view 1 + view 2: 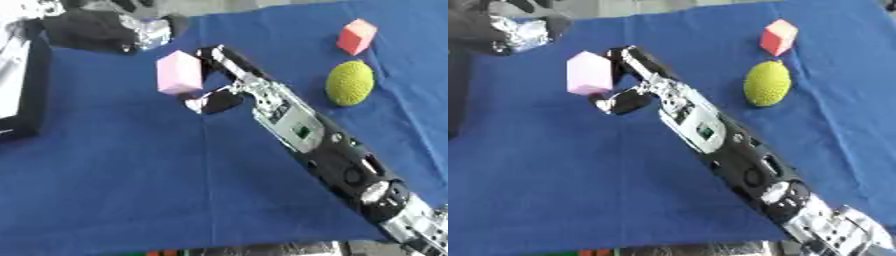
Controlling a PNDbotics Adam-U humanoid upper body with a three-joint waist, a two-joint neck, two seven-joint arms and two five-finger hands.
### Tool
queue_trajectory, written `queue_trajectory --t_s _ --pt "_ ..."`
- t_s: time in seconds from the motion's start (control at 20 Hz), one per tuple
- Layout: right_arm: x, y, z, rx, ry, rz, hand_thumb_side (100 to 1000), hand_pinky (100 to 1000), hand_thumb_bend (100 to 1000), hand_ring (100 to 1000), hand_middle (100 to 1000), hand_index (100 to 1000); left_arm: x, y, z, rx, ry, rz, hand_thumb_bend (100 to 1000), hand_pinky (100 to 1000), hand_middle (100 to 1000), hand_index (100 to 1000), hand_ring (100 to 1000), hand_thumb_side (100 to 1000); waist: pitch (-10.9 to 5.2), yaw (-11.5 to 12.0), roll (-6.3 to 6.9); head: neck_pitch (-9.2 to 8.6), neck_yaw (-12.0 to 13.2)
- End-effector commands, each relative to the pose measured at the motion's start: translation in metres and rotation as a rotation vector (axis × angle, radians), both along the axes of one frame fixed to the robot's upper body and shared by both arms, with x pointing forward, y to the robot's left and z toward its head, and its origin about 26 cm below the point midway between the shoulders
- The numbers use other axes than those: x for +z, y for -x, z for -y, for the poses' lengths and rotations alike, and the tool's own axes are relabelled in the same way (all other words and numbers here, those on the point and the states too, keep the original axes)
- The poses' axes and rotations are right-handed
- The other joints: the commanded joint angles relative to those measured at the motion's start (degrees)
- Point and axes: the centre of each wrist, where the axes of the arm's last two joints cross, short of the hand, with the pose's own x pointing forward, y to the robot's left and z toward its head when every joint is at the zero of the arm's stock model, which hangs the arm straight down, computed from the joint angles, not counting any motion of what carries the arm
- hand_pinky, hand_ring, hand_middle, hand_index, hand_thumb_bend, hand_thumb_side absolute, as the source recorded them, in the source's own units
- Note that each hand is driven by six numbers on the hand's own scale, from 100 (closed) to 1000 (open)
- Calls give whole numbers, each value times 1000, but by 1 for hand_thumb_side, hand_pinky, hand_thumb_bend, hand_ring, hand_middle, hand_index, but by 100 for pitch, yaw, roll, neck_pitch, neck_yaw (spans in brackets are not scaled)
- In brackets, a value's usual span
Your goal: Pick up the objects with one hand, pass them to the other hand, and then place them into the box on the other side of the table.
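A pink block is up off the blue cloth, held at the tip of the robot's right hand. The fingers go up along the block's right side and the thumb curls in under its bottom corner, so the hand is pinching the block. The right arm is long, black and silver, and it comes in from the lower right corner and slants up toward the middle of the table. The robot's left hand is at the top left, dark with a shiny silver part, just up and left of the block and not touching it. It is not clear if its fingers are bent or straight. A black box with a pale inside sits at the left edge of the table. On the right side of the cloth, away from the hands, lie a bumpy yellow-green ball and, just above it, a red block.
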Motion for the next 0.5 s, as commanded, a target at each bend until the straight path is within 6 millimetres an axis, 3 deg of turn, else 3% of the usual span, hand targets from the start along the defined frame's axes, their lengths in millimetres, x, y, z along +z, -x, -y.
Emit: queue_trajectory --t_s 0.05,0.5 --pt "9 -1 -2 -1 -9 30 100 775 220 562 485 531 3 -5 0 22 -27 15 334 855 800 839 837 544 -146 -3 7 31 -19" --pt "9 -1 -4 -4 -19 33 100 773 213 562 486 529 -10 -20 4 46 -127 -7 379 867 814 848 849 537 -160 -16 16 31 -16"
